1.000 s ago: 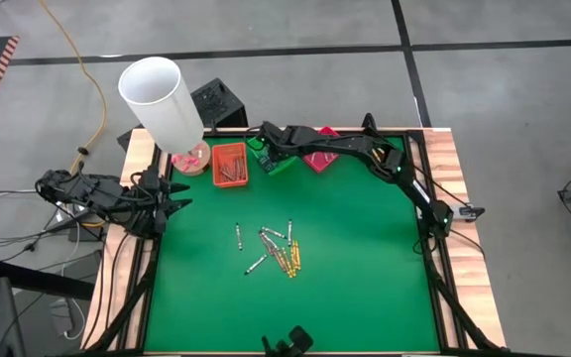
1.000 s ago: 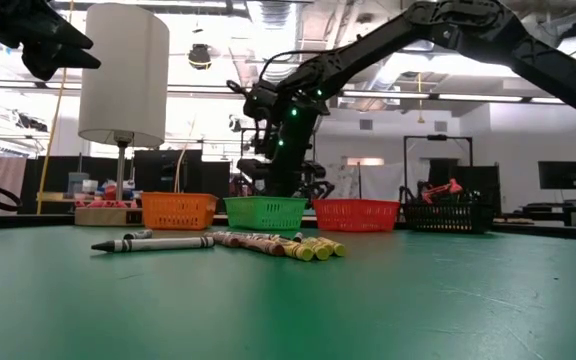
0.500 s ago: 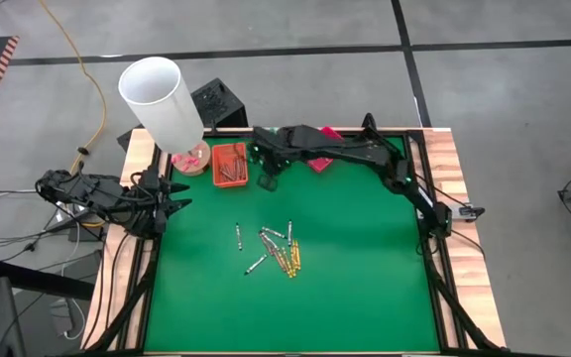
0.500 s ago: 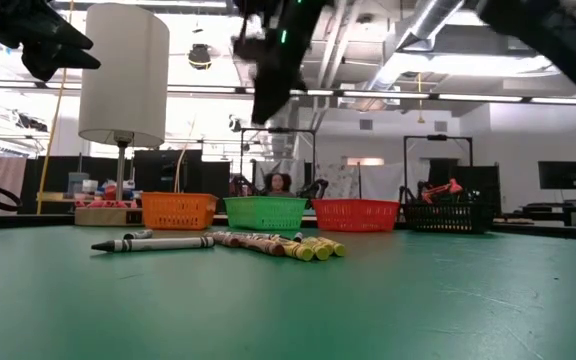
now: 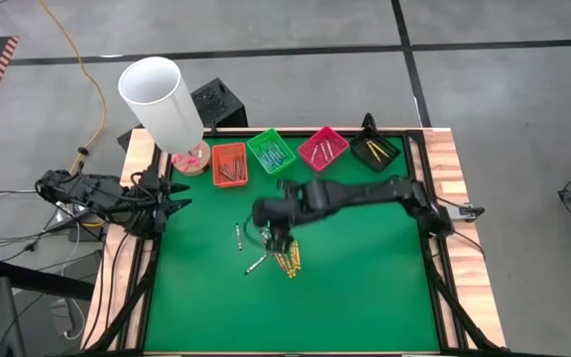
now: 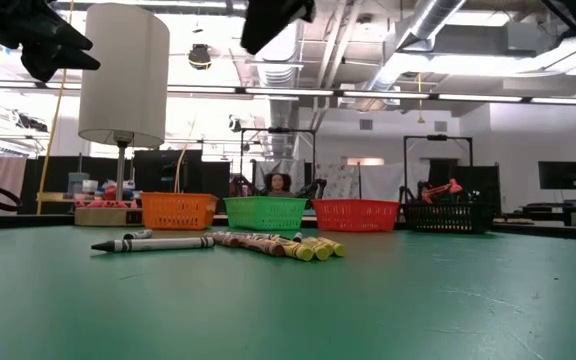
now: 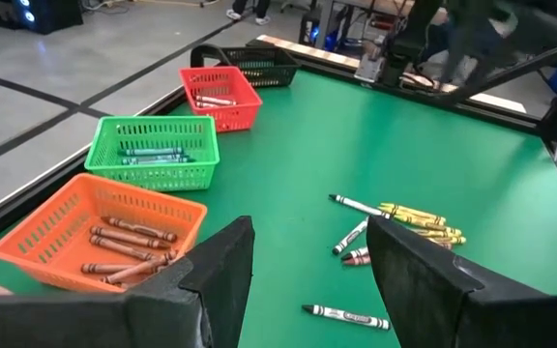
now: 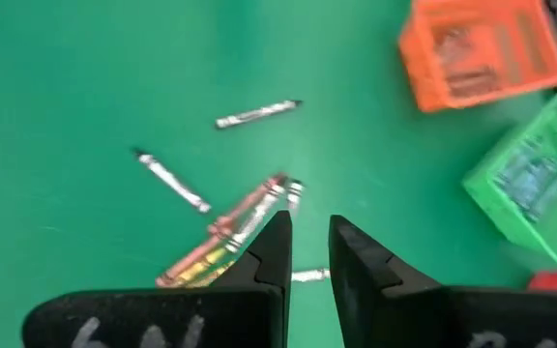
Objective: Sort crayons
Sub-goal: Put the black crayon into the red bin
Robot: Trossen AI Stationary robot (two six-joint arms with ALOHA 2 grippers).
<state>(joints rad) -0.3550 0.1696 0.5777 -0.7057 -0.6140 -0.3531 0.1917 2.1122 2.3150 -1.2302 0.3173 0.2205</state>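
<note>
Crayons partly sorted: a loose cluster remains mid-counter, nearer than the trays.
Right gripper hovers over that cluster, fingers narrowly apart and holding nothing; left gripper waits open at the counter's edge. Beyond, orange tray, green tray, red tray and black tray already hold crayons.

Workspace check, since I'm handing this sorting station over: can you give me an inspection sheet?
Surface: green felt table top, wooden border.
Job's things: loose paper-wrapped crayons mid-table; orange, green, red and black plastic baskets along the far edge, crayons inside.
Clutter: white-shaded lamp.
Grippers: right gripper empty above the crayons, jaws slightly apart; left gripper open at the left edge.
Cables: yellow cable on the floor.
Surroundings: grey floor, workshop racks.
</note>
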